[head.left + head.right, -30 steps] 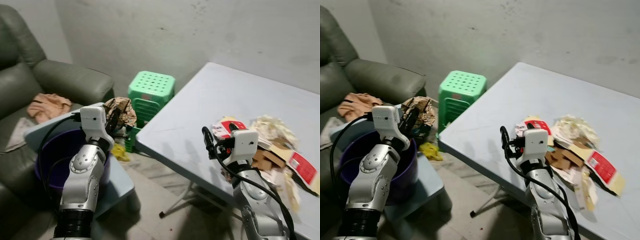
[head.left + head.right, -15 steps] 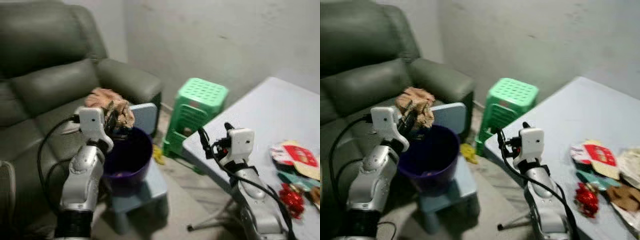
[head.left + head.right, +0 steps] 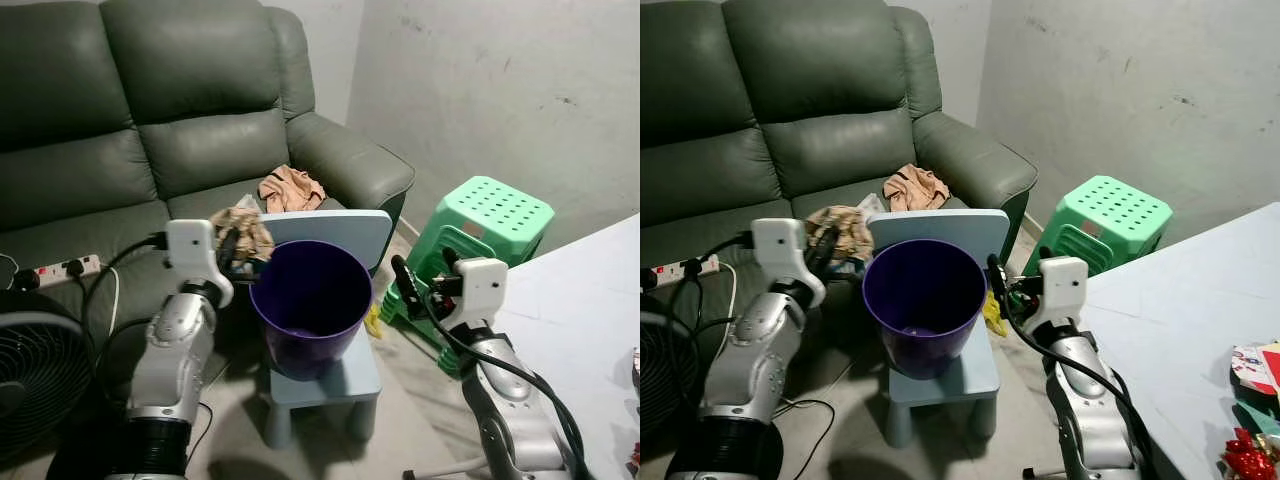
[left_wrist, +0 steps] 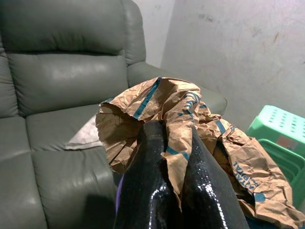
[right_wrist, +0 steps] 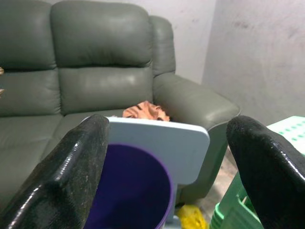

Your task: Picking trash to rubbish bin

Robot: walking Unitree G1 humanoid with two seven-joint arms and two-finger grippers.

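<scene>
My left gripper (image 3: 232,243) is shut on a crumpled brown paper bag with blue print (image 3: 243,229), held just left of the rim of a purple rubbish bin (image 3: 309,305). In the left wrist view the paper bag (image 4: 183,110) is wedged between the two black fingers (image 4: 153,181). The bin stands on a small light-blue child's chair (image 3: 335,378). My right gripper (image 3: 421,270) is open and holds nothing, at the bin's right side. Its wrist view looks at the bin (image 5: 131,188) and the chair back (image 5: 162,140) between the spread fingers (image 5: 78,162).
A grey-green sofa (image 3: 150,110) stands behind the bin with an orange cloth (image 3: 291,187) and a power strip (image 3: 62,268) on it. A black fan (image 3: 30,375) is at the lower left. Green stools (image 3: 482,222), a yellow scrap (image 3: 372,320) and the table edge (image 3: 590,300) are to the right.
The whole view has swung left from the littered table to the sofa and bin. The left gripper still holds the paper bag, now beside the bin's rim.
</scene>
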